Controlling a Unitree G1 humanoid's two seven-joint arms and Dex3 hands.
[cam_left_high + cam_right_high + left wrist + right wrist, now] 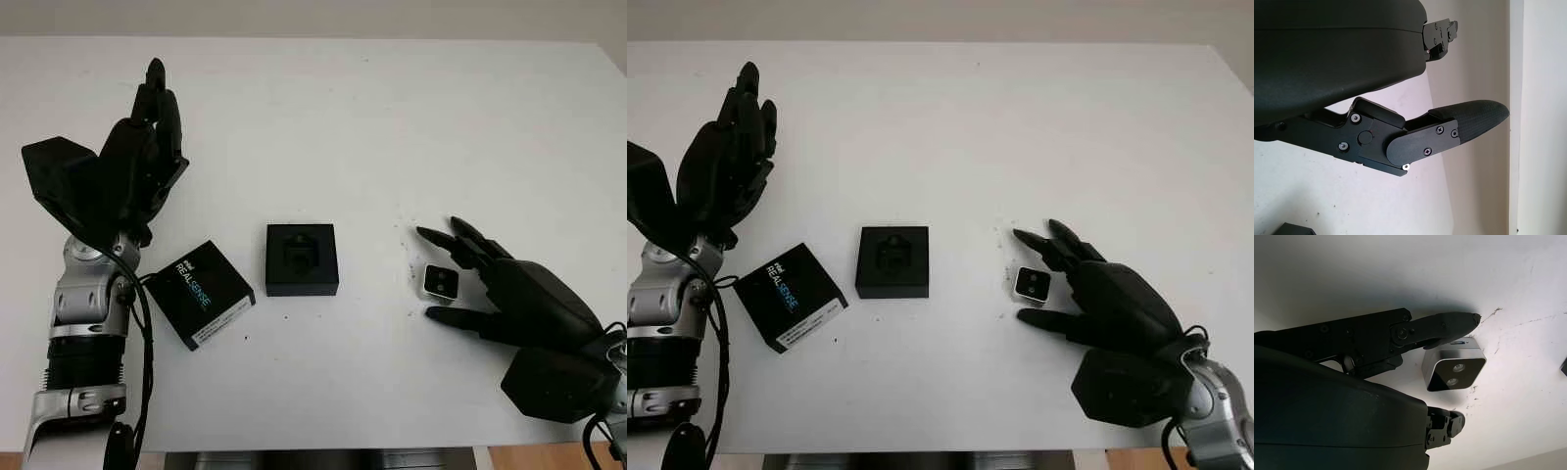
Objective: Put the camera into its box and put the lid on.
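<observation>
The camera [441,282] is a small, rounded silver block with a glossy dark face and two lenses, lying on the white table [392,117] right of the square black box [301,258] with its moulded recess. The right hand [460,274] brackets it, fingers loosely open with one fingertip [1464,320] touching its edge, not yet gripping. The flat black lid [199,294] with white lettering lies left of the box, and the left hand [137,157] is open above the table's left side.

Camera [1453,370] had a smooth silver metal-looking shell and a glossy black front. Box [301,258] looked matt black, its insert dull. Lid [199,293] was matt black card with printed lettering. Table [372,127] was smooth matt white, with dark specks near the camera. Both hands, left hand [137,157] and right hand [495,284], were matt black plastic; fingertips [1480,116] looked textured, rubbery
</observation>
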